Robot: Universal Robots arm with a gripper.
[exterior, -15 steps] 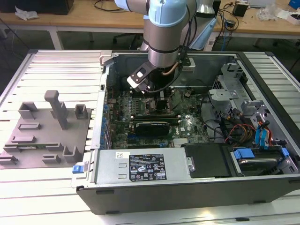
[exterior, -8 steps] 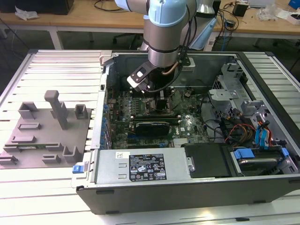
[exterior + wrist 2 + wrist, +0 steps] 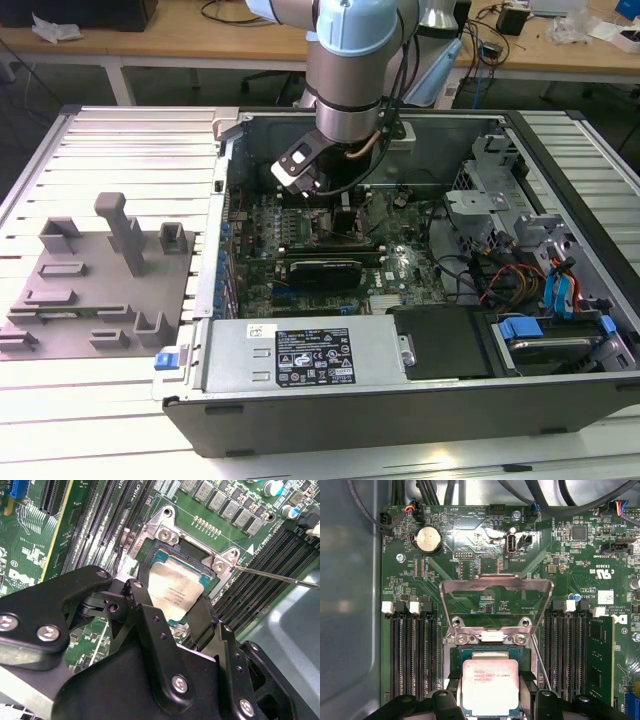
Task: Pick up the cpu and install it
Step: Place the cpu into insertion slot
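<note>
CPU (image 3: 490, 689) is seen pinched by the gripper (image 3: 491, 682): in both wrist views the two black fingers (image 3: 142, 605) are pressed against opposite edges of the pale metal-topped chip (image 3: 178, 591). The chip is held level in the opening of the socket (image 3: 161, 560), directly beneath the tool. Whether it is fully seated cannot be told. Just beyond the fingertips, the hinged metal load plate (image 3: 497, 587) is found swung open and lying back over the motherboard (image 3: 485, 540). A thin lever rod (image 3: 540, 666) is seen beside one finger, angled away from the socket. Rows of dark memory slots (image 3: 412, 655) are set on either side of the gripper. In the exterior view, the gripper (image 3: 343, 215) is lowered inside the open computer case (image 3: 400, 405). A grey fixture plate (image 3: 100, 290) with upright posts is placed well apart from the tool, outside the case.
</note>
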